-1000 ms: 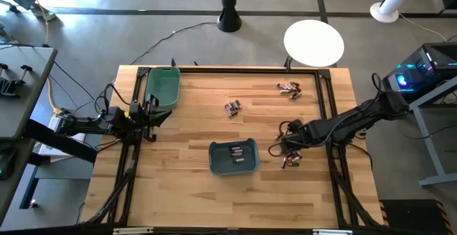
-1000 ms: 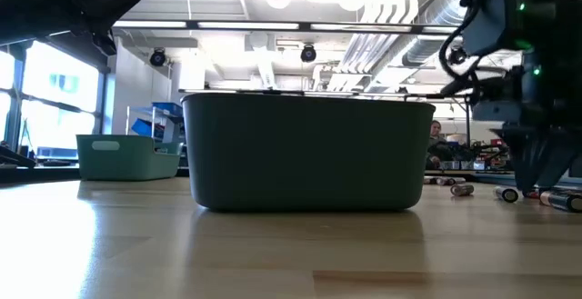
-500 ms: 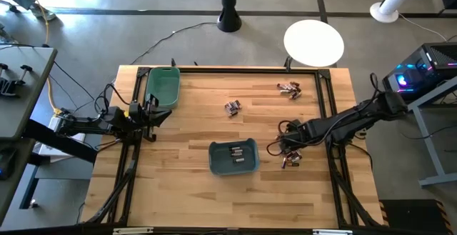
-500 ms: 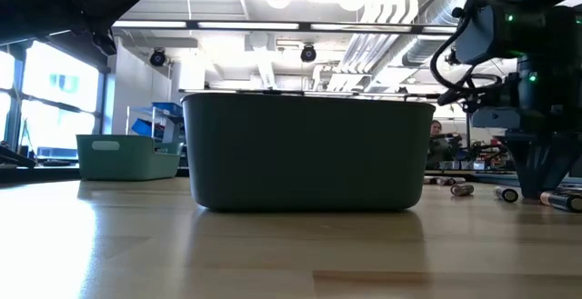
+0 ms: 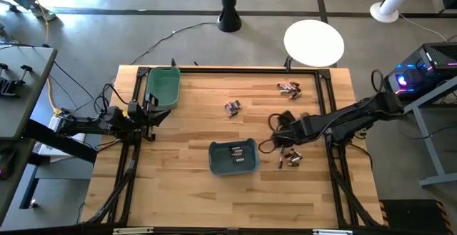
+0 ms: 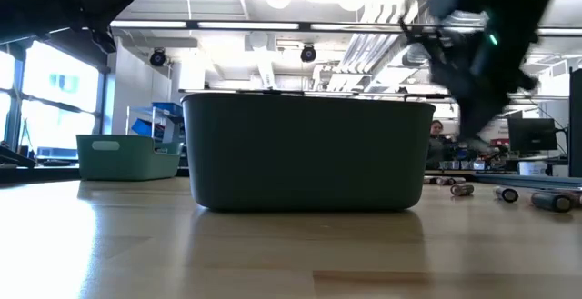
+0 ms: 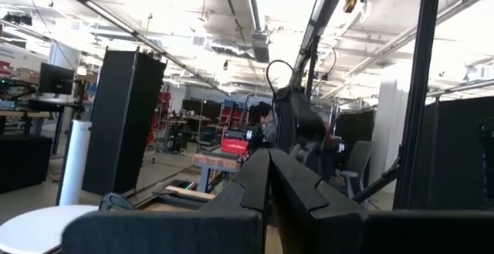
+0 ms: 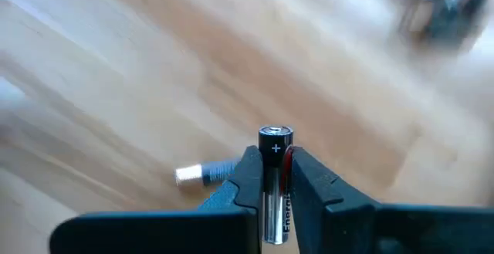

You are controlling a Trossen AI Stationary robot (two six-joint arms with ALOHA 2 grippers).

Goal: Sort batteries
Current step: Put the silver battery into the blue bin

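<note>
Right end effector (image 8: 275, 178) clamped on a single battery (image 8: 275, 184), plus end outward, lifted above the wooden counter (image 5: 178, 185). In the high view, right end effector (image 5: 275, 136) just right of the dark teal bin (image 5: 233, 156) near the counter's middle, with several batteries in the bin (image 5: 236, 154). Loose batteries (image 5: 290, 160) on the counter just below the right end effector. Further out, a small battery cluster (image 5: 232, 107) toward the middle and another cluster (image 5: 289, 88) near the far right corner. Green bin (image 5: 162, 87) at the far left corner. Left end effector (image 5: 158, 115) pinched shut on nothing, parked at the left edge beside the green bin.
</note>
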